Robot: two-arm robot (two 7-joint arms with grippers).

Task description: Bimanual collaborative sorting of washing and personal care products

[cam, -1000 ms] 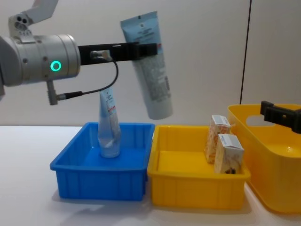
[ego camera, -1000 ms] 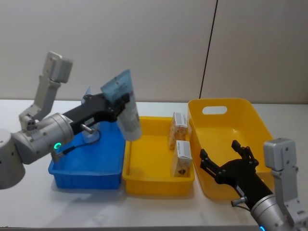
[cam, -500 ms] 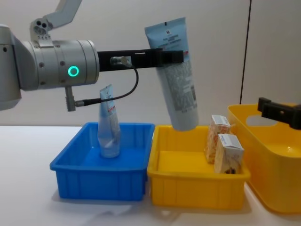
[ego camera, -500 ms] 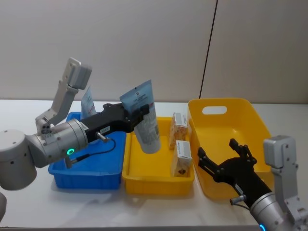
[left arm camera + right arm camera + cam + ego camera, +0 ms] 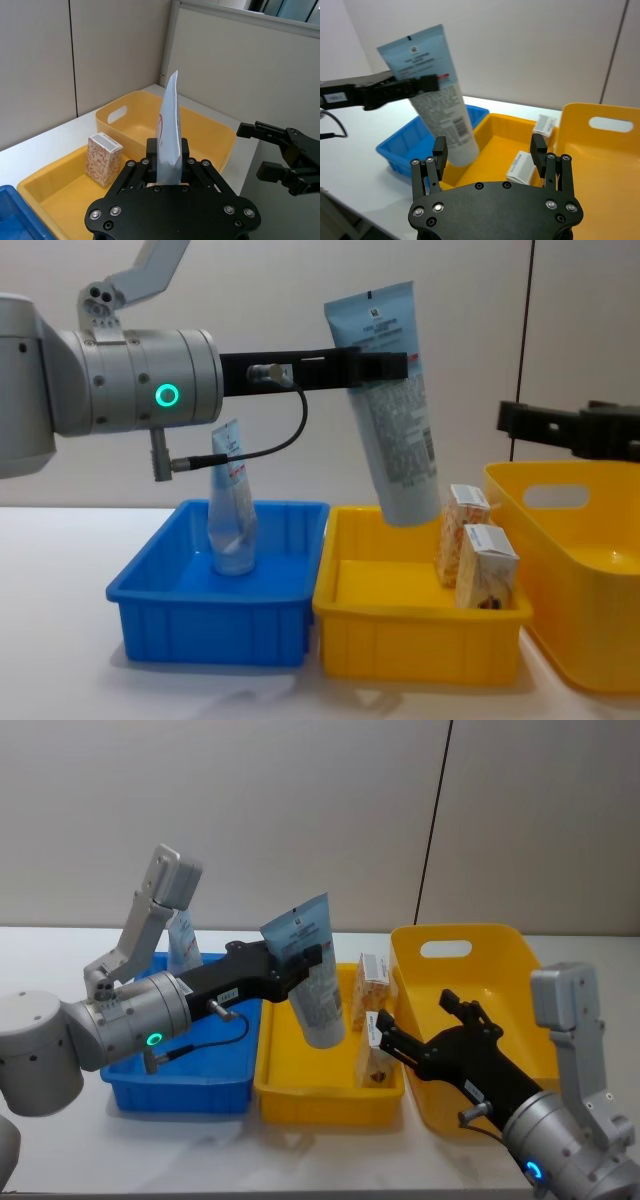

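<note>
Held tube: translucent pale blue, dark print, barcode. Second tube: same blue, red marks on body. Bin left of tray: blue. Tray and tub: yellow. Cartons: orange-cream speckle, white labels. Left gripper, right gripper: black. Table: white.

L gripper w/ tube moved right to frame centre; R gripper rose from lower right twd centre.

The right gripper, spread wide, faces a tilted pale-blue tube clamped in the left gripper.
</note>
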